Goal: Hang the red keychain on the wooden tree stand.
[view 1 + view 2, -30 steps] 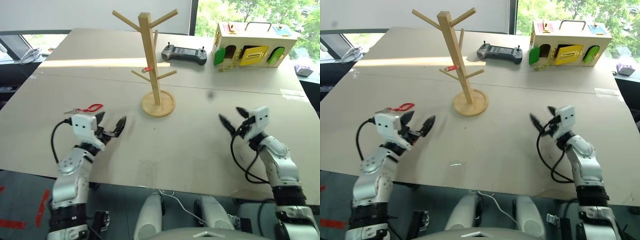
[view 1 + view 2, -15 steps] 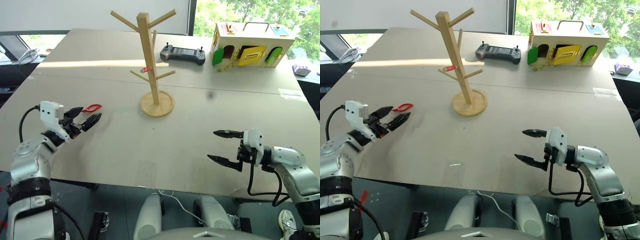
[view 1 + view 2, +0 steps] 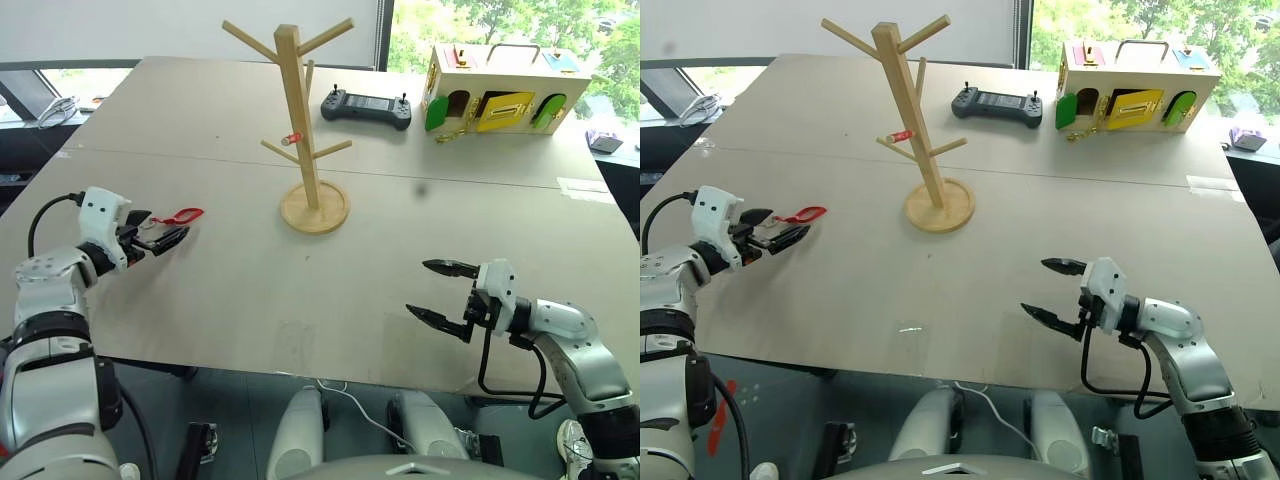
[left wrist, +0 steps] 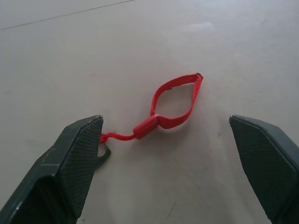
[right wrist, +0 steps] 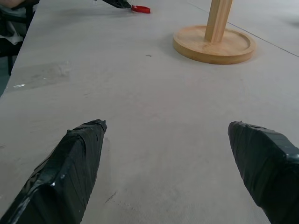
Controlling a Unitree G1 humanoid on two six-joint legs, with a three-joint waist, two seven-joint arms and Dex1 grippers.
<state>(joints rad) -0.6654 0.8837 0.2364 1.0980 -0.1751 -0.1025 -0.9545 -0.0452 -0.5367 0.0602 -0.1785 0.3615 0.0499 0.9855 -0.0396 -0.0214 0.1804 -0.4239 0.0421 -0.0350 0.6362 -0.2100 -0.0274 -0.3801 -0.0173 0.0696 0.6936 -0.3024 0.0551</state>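
keychain [image 3: 182,215] on table [image 3: 400,220] left of tree stand [image 3: 310,140], controller [image 3: 366,106] behind

A pale table [image 3: 420,150] with a seam across it carries a dark handheld controller [image 3: 367,108] with 2 short sticks, lying near the far edge. Just beside it stands a colourful wooden box [image 3: 505,88] with a handle on top, green and yellow doors, and a small chain hanging at its front.
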